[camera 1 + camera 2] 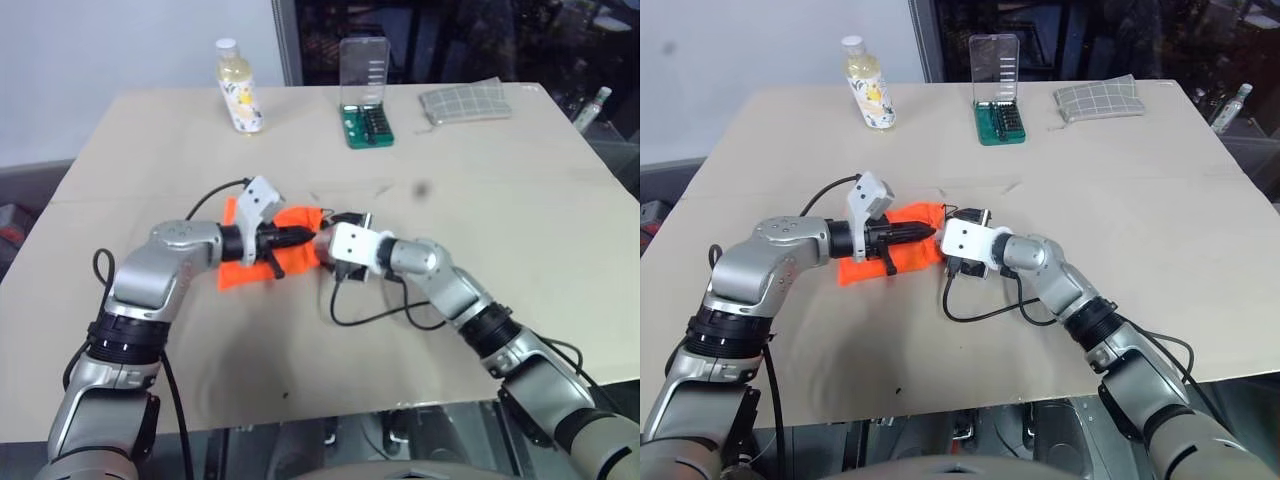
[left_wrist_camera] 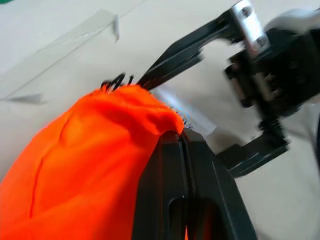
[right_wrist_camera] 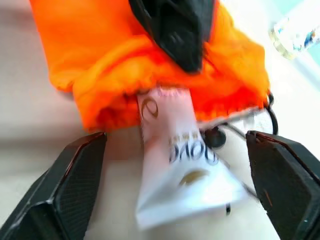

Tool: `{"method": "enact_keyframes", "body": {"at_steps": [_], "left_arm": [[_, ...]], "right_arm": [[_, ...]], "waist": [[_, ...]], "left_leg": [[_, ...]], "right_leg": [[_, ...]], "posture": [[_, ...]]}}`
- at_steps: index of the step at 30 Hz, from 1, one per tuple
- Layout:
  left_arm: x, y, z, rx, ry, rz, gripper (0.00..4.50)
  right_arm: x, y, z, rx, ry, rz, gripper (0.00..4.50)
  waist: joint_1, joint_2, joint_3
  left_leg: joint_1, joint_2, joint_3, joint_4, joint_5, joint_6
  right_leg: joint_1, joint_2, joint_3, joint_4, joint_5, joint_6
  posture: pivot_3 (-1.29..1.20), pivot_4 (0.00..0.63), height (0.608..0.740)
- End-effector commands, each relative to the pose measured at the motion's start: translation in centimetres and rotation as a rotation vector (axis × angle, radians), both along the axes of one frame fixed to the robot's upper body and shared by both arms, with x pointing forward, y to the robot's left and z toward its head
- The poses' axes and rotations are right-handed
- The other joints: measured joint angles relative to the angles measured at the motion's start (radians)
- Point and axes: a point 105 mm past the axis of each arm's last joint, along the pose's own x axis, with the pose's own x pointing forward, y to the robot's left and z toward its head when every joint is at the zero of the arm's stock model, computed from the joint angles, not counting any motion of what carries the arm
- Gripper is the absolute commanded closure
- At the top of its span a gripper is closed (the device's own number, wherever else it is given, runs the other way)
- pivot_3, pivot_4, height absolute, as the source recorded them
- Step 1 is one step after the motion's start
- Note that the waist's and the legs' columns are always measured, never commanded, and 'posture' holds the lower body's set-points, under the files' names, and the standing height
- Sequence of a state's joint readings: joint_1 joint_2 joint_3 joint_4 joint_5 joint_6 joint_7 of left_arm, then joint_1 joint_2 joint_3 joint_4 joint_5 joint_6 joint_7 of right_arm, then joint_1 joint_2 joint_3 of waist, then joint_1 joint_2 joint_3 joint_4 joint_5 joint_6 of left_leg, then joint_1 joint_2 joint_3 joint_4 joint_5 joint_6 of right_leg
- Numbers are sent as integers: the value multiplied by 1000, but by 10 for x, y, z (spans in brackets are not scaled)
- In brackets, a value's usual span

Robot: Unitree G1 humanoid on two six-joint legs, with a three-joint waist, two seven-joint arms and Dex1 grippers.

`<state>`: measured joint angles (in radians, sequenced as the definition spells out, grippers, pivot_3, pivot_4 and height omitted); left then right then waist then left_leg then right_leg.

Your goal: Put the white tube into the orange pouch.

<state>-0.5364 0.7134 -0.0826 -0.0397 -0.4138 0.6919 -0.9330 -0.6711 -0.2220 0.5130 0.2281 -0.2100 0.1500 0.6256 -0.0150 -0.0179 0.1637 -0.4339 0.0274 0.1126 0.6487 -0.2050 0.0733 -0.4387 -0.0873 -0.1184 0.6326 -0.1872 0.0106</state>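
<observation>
From the head camera we see the left gripper [image 1: 925, 232] pinching the upper edge of the orange pouch [image 1: 868, 266] on the table [image 1: 1120, 180], its fingers pressed together on the fabric to hold the mouth up. The right gripper [image 1: 332, 222] sits at that mouth. We judge the step in hand to be the insertion itself, nearly done, with the release just made.

In the left wrist camera our own two fingers [image 2: 172, 200] close flat on the orange cloth, and the other gripper stands spread just beyond the pouch's edge.

In the right wrist camera the white tube [image 3: 175, 170] lies between our wide-spread fingers [image 3: 65, 195], touching neither, its cap end tucked into the pouch mouth, its flat crimped end outside. Next we probably need to nudge that end further in.
</observation>
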Motion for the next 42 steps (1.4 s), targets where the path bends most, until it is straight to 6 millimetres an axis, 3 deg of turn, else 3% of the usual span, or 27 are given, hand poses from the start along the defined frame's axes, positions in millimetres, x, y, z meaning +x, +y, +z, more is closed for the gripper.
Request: {"method": "enact_keyframes", "body": {"at_steps": [1,5,13,18,22,25,36,39,42], "left_arm": [[5,2,14,6,-66,-9,4500],[5,1,14,15,-80,-18,4500],[6,1,18,19,-107,-9,4500],[5,0,18,20,-112,-7,4500],[5,-2,19,20,-117,-9,4500],[4,-2,19,20,-118,-6,4500],[-9,-17,27,-32,-124,-95,4500],[-13,-22,36,-101,-116,-130,4500],[-13,-19,40,-144,-100,-126,4500]], "right_arm": [[0,-12,12,80,83,-62,19],[10,-24,8,61,96,-164,19],[1,-47,32,230,273,-284,19],[11,-64,33,94,127,-344,19],[18,-56,20,8,74,-328,19],[26,-38,19,-14,20,-305,19],[11,34,49,64,-58,-123,19],[14,26,52,68,-74,-149,19],[18,-1,54,100,-40,-207,19]], "waist": [[2,0,0],[1,0,0],[2,0,0],[2,0,0],[0,0,0],[-5,0,0],[-2,0,0],[1,0,0],[2,0,0]], "left_leg": [[0,0,0,0,0,0],[0,0,0,0,0,0],[-1,0,0,0,0,0],[0,0,0,0,0,0],[0,0,0,0,0,0],[0,1,1,0,0,0],[0,1,2,0,2,4],[-1,1,1,0,0,0],[-1,0,1,0,0,0]], "right_leg": [[0,0,0,0,0,0],[0,0,0,0,0,0],[0,-1,0,0,0,0],[-1,-1,0,0,0,0],[-1,-1,0,0,0,0],[-2,0,1,1,0,0],[-2,0,1,1,0,0],[-2,0,1,1,0,0],[-1,0,1,1,0,0]], "posture": [[0,150,740],[0,150,740],[0,150,740],[0,150,740],[0,150,740],[0,150,740],[0,150,740],[0,150,740],[0,150,740]]}}
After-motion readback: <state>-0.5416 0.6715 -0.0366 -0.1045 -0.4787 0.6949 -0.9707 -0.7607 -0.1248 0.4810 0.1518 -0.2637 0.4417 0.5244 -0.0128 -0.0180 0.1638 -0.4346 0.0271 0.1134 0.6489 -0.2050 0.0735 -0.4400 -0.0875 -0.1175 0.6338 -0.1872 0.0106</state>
